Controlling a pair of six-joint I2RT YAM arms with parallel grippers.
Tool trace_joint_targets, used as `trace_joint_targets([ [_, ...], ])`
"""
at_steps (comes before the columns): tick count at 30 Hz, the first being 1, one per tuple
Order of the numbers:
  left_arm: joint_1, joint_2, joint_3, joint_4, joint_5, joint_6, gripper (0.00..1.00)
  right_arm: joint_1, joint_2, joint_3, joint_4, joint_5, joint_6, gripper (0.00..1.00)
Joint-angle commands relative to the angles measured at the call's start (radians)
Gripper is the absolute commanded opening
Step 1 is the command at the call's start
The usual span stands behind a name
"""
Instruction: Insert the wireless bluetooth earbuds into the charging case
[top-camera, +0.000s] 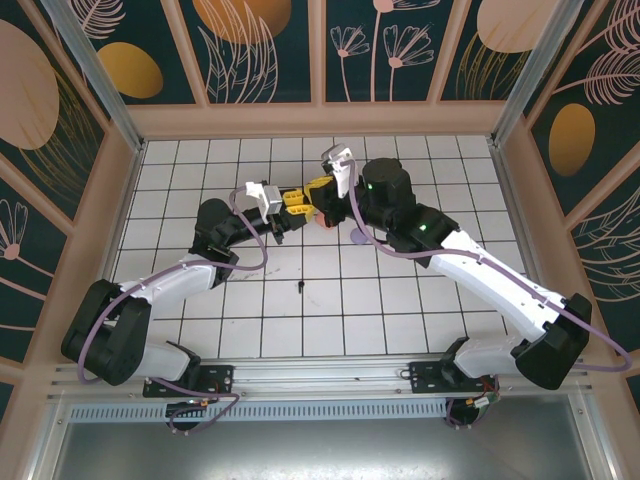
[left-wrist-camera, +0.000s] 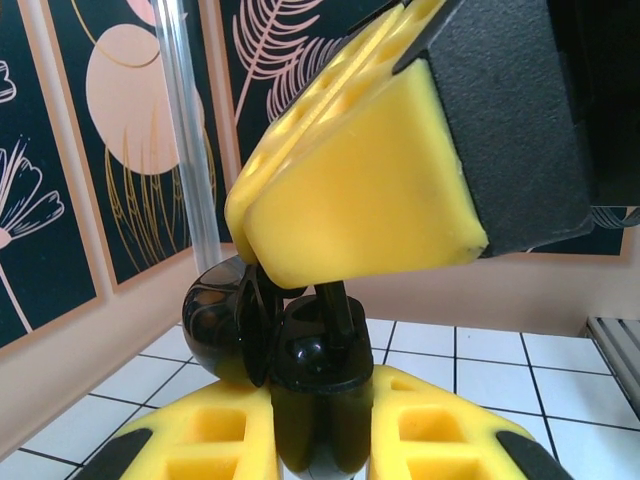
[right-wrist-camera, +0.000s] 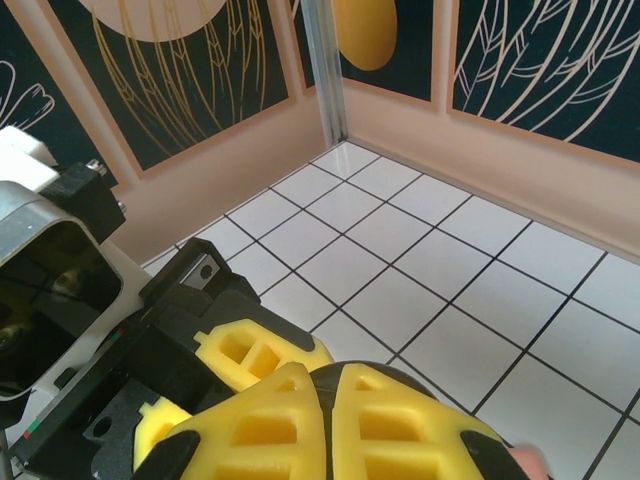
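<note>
Now left gripper (left-wrist-camera: 320, 445) clamped on black charging case (left-wrist-camera: 312, 360); right gripper (right-wrist-camera: 326, 405) closed, contents unclear.

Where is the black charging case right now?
In the left wrist view, the black charging case sits between the left hand's yellow fingers, just below the right hand. Overhead, that is where both hands meet over the middle of the table.

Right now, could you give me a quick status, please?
Left gripper shut on black charging case. Right gripper shut on black earbud at the case. Second black earbud loose on tiles, apart.
</note>
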Motion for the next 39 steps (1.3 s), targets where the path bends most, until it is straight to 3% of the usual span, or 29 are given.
trace_joint_targets([
  [1,-0.003,-0.041,0.062,0.098,0.004,-0.031,0.00,0.018,0.000,-0.033,-0.066,-0.030,-0.031,0.03],
  [10,-0.004,-0.047,0.071,0.096,-0.001,-0.049,0.00,0.022,0.024,-0.018,-0.120,-0.040,-0.040,0.05],
  [13,-0.003,-0.045,0.068,0.083,-0.008,-0.046,0.00,0.022,0.024,0.006,-0.109,-0.016,-0.009,0.18],
  [16,-0.004,-0.037,0.057,0.081,-0.024,-0.045,0.00,0.021,0.026,0.057,-0.109,0.027,0.038,0.42],
  [21,-0.004,-0.022,0.018,0.097,-0.088,-0.027,0.00,0.015,0.007,0.163,-0.108,0.094,0.122,0.61],
  [30,-0.002,-0.033,-0.060,0.169,-0.196,-0.007,0.00,-0.004,-0.111,0.196,-0.148,0.156,0.339,0.67],
  [39,0.008,-0.119,-0.112,0.155,-0.368,0.054,0.00,-0.004,-0.180,-0.152,-0.180,0.193,0.644,0.66],
])
